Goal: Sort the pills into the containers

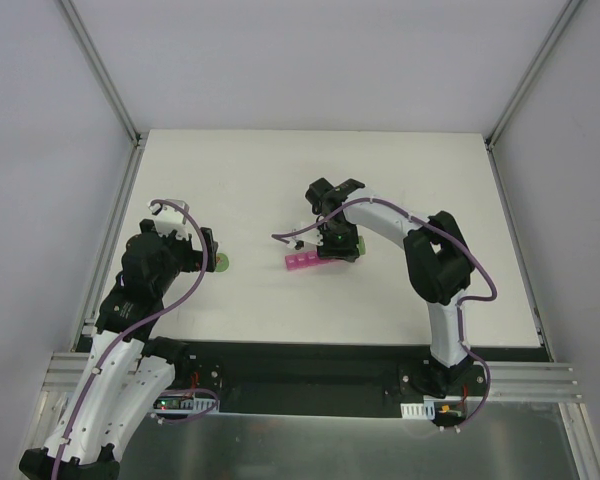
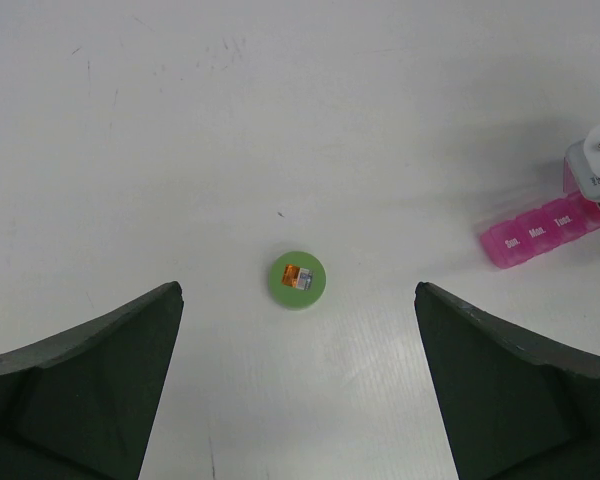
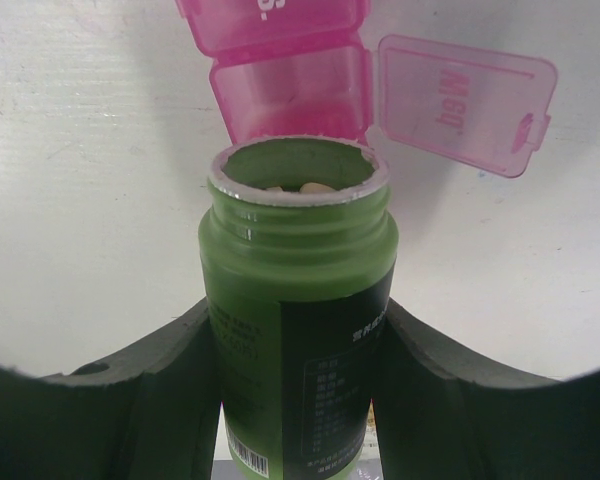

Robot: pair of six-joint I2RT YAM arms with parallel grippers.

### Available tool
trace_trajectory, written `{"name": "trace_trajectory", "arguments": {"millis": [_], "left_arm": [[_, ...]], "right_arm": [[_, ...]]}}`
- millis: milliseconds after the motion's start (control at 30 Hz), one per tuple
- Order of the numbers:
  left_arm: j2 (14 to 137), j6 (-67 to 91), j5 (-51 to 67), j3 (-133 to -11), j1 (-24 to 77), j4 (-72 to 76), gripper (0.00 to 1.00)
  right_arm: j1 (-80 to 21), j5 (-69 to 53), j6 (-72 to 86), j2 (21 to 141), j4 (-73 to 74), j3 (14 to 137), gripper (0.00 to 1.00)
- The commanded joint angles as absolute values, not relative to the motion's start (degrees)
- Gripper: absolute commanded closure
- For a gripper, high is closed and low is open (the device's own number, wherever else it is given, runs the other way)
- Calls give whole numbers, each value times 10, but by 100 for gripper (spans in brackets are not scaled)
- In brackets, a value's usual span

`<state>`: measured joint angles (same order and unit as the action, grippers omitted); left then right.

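So the right gripper [image 3: 295, 345] clamps the green bottle [image 3: 295, 240], mouth aimed at an open slot of the containers [image 3: 290, 90] for pouring (left gripper [image 2: 300, 385] spread wide, holding nothing).

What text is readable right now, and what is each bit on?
"Sun." on a closed lid of the pill box.
"Mon." on the next lid.
"Tues." on the lid after that.
"Wed", seen turned, on the open lid.
Bottle label and barcode: too small to read.
Sticker on the green cap: blurred.
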<state>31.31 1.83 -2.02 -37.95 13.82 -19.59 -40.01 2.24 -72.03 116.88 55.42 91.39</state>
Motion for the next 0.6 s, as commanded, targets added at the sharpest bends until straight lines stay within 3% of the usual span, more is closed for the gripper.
{"name": "trace_trajectory", "arguments": {"millis": [0,567], "left_arm": [[307,5,-24,-378,135,-185,1],[307,5,-23,-378,136,-185,1]], "right_arm": [[-405,42,-712,1160,579,928,91],[-406,51,-713,1147,580,912,91]]}}
